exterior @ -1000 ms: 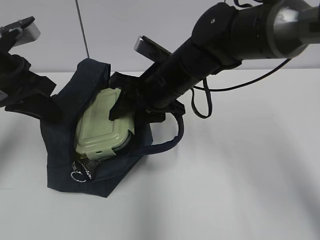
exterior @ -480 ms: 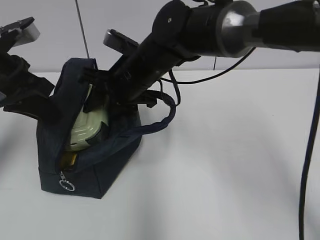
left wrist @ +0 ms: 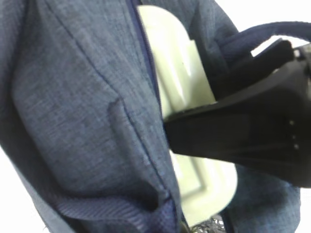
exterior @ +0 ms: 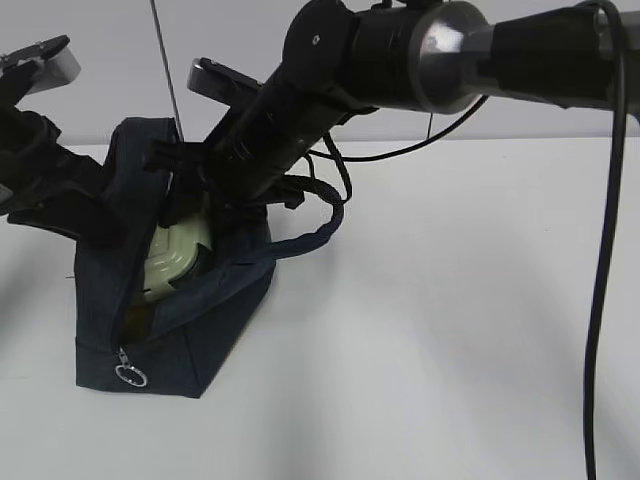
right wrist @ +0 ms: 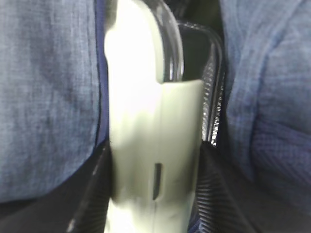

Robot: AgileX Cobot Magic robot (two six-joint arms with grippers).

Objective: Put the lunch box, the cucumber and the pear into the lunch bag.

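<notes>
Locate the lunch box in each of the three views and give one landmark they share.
Exterior view: the lunch box, pale green lid showing, sits left of centre in the mouth of the lunch bag.
Left wrist view: lid runs from top centre to bottom centre, partly behind a black gripper part.
Right wrist view: seen edge-on, centre, between the fabric walls.
Shared landmark: the bag's navy fabric.

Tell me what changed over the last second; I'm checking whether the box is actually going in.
The right gripper swung left and pushed the lunch box, already tilted in the opening, deeper in the lunch bag. The bag shifted left and its mouth narrowed. The left gripper stayed at the bag's left side.
</notes>
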